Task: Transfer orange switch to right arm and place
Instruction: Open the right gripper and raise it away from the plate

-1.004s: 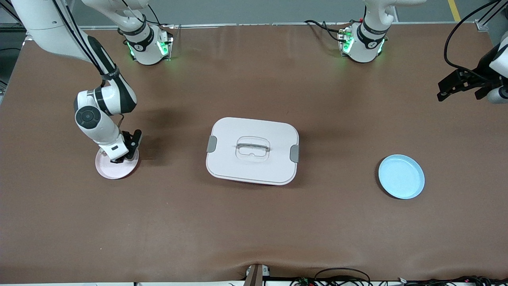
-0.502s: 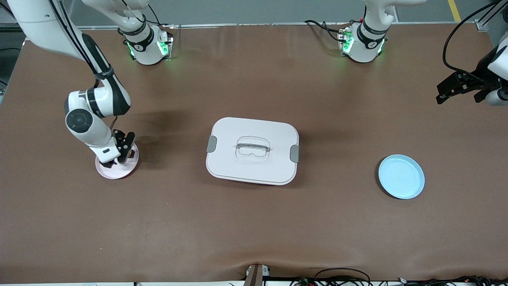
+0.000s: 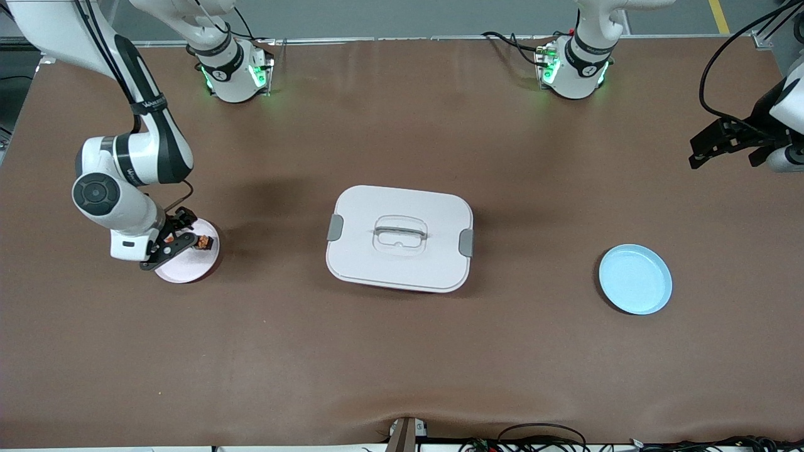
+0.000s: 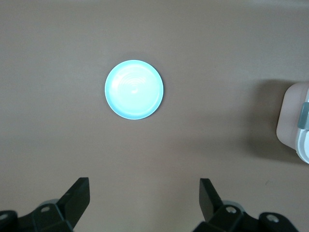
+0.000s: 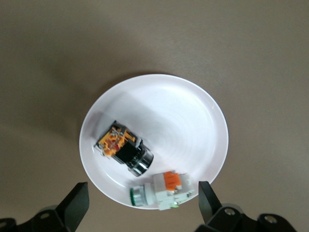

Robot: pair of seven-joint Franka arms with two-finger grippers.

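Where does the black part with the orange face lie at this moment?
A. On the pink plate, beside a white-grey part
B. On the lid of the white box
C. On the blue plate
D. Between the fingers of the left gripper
A: the orange switch lies on the pink plate, beside the white-grey part.

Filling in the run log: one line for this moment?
right hand: open over pink plate | orange switch: on plate, beside white-grey part | left hand: open, waiting above blue plate

The brown tabletop [image 3: 402, 351] carries a white lidded box [image 3: 399, 238]; toward the right arm's end, a pink plate [image 3: 188, 267]; toward the left arm's, a blue plate [image 3: 635, 279].
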